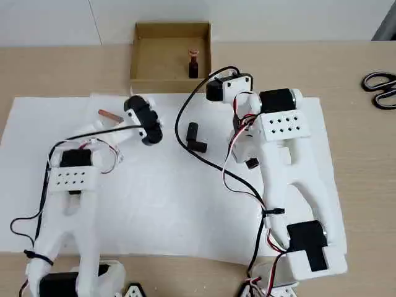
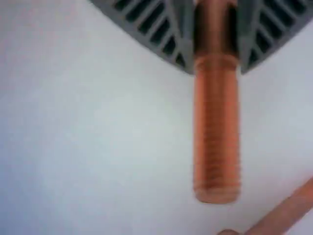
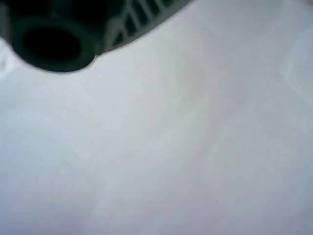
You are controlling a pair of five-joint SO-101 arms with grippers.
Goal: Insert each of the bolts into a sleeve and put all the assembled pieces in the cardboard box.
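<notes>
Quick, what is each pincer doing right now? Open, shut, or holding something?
Left pincer: shut, holding a bolt.
Right pincer: shut, holding a sleeve.

3 bolts (image 2: 215, 127), 4 sleeves (image 1: 193, 130), 1 box (image 1: 161, 59), 1 scissors (image 1: 380, 90).

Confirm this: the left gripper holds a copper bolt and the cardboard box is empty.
Partly wrong. The left gripper holds a copper bolt, but the cardboard box has one assembled piece standing inside, as the high view shows.
</notes>
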